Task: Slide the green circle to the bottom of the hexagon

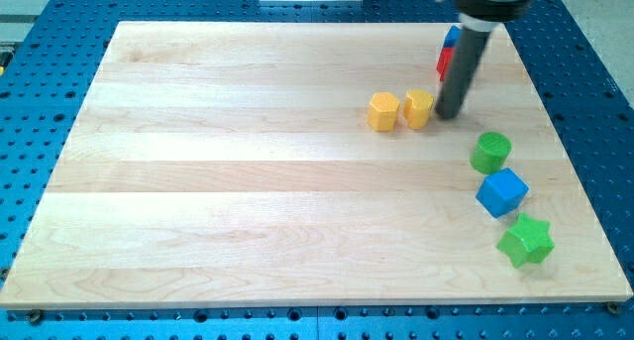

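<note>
Jaws: none fitted; the arm ends in a rod, so no apart or together state applies. My tip (pixel 449 115) rests on the wooden surface (pixel 248 181), just right of a yellow block (pixel 418 109) of unclear shape. The yellow hexagon (pixel 383 111) sits just left of that block. The green circle (pixel 490 152) lies to the lower right, apart from my tip, above the blue cube (pixel 501 192) and green star (pixel 526 241). Blue and red blocks (pixel 448 51) show partly behind the rod.
</note>
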